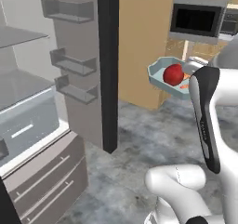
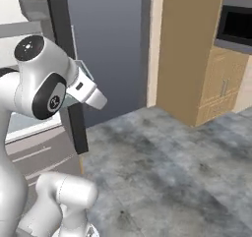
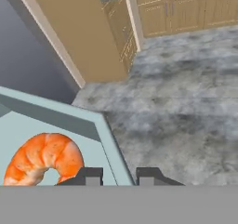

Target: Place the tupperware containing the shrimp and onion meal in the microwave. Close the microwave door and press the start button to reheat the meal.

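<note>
The pale blue-grey tupperware (image 1: 160,73) hangs in the air above the floor, right of the middle in the left base view. In it sit the red onion (image 1: 173,74) and orange shrimp pieces. My gripper (image 3: 120,175) is shut on the tupperware's rim (image 3: 111,144), with the slanted wall running between the fingertips and a large orange shrimp (image 3: 44,158) just inside. My own white arm hides the hand in the left base view. The silver-grey microwave (image 1: 197,21) with its black window sits high in the tan cabinets, beyond the tupperware, and at the upper right (image 2: 236,24) in the right base view.
An open fridge stands at the left, its grey door (image 1: 81,56) with several shelves swung out and dark along its edge. Grey drawers (image 1: 44,181) are below it. Tan cabinets (image 2: 197,59) line the far side. A grey stone floor (image 2: 172,172) stretches between them.
</note>
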